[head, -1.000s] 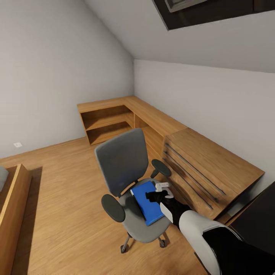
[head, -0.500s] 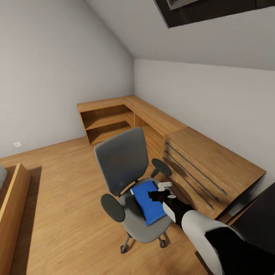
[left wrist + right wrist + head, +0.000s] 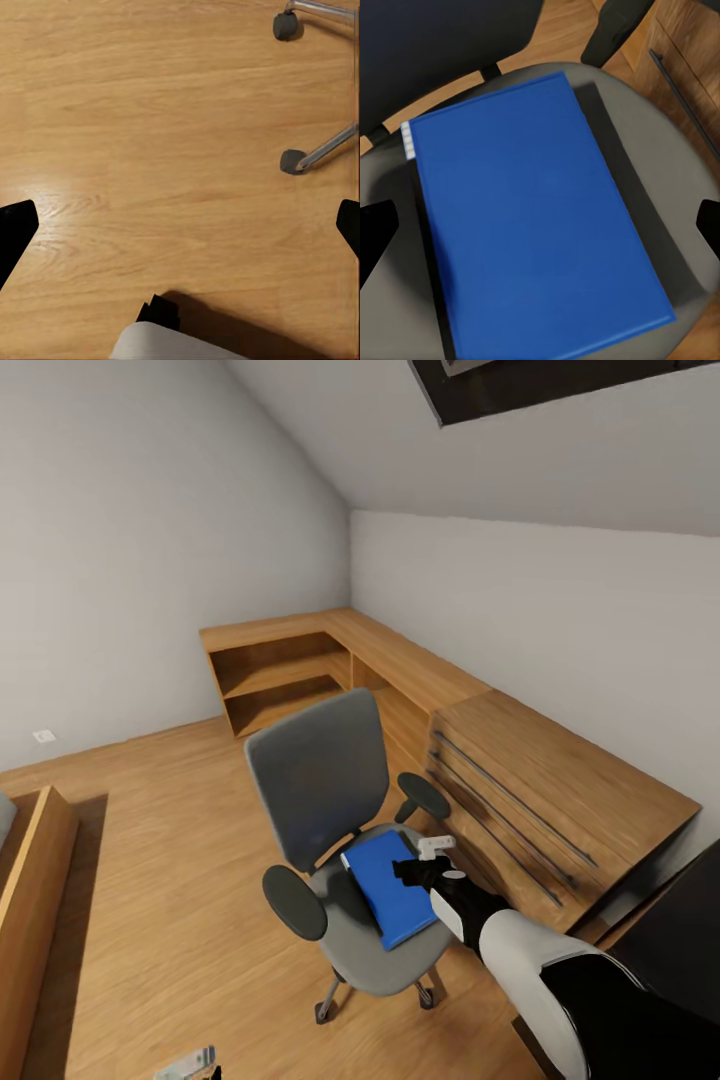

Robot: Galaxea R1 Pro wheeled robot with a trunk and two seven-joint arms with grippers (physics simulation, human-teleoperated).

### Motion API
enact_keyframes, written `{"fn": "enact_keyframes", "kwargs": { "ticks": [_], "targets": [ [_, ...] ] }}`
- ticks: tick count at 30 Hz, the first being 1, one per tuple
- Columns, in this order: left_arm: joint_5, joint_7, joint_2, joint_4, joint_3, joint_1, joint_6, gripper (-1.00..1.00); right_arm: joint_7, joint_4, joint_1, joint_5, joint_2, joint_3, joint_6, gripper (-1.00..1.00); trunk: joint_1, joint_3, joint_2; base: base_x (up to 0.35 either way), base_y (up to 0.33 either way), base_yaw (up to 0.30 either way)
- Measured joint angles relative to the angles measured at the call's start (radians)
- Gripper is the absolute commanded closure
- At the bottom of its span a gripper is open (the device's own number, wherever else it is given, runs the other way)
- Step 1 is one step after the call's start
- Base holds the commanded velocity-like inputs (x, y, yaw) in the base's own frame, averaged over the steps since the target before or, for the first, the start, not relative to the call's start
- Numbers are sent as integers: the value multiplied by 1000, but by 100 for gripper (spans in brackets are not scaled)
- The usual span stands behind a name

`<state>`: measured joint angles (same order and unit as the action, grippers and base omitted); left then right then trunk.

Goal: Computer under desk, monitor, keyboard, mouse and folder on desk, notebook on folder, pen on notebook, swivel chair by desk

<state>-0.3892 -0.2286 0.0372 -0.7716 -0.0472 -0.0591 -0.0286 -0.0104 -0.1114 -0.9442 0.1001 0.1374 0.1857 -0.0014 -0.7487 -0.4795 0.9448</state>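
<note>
Hovering just above folder (image 3: 532,217) on swivel chair (image 3: 318,780), R gripper (image 3: 418,863) fingers apart (seemingly no contact)

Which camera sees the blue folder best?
The right wrist view: the folder shows big and almost whole, lying flat on the swivel chair seat. The head view shows it smaller, partly behind the right gripper. The left wrist view looks at the floor.

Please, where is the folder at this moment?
The folder lies flat on the chair seat, in the lower middle of the head view. The right end effector hovers just above it, near the wooden drawers.
</note>
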Motion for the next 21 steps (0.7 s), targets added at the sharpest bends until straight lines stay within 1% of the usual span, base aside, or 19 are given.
{"fn": "enact_keyframes", "kwargs": {
  "ticks": [2,3,4,6,9,12,13,16,21],
  "targets": [
    [-5,0,2,-53,12,0,38,-100,0,0,0,0,0,0,0,-100,-8,-6,14,0,0,0],
    [-7,0,3,-104,20,-1,75,-100,0,-1,0,0,0,0,0,-100,-11,-9,21,0,0,0],
    [-9,-1,4,-170,27,-1,135,-100,-1,-1,0,0,-1,-1,-1,-100,-15,-12,28,0,0,0],
    [-10,-2,4,-201,32,0,167,-100,-1,-1,0,0,-1,-1,-1,-100,-23,-19,42,0,0,0],
    [-12,-3,2,-220,45,0,193,-100,-2,-2,0,0,-1,-1,-1,-100,-35,-28,63,0,0,0],
    [-12,-1,-1,-205,70,0,204,-100,-2,-2,0,0,-2,-1,-1,-100,-46,-38,84,0,0,0],
    [-11,4,-4,-133,105,0,163,-100,-1,-2,0,1,-13,-1,-1,-100,-50,-41,91,0,0,0],
    [-9,4,-3,-115,111,-1,134,-100,-1,-2,0,1,-15,-1,-1,-100,-61,-50,112,0,0,0],
    [-8,2,-3,-110,114,-1,118,-100,-1,-2,0,1,-16,-1,-1,-100,-81,-66,147,0,0,0]
  ]
}}
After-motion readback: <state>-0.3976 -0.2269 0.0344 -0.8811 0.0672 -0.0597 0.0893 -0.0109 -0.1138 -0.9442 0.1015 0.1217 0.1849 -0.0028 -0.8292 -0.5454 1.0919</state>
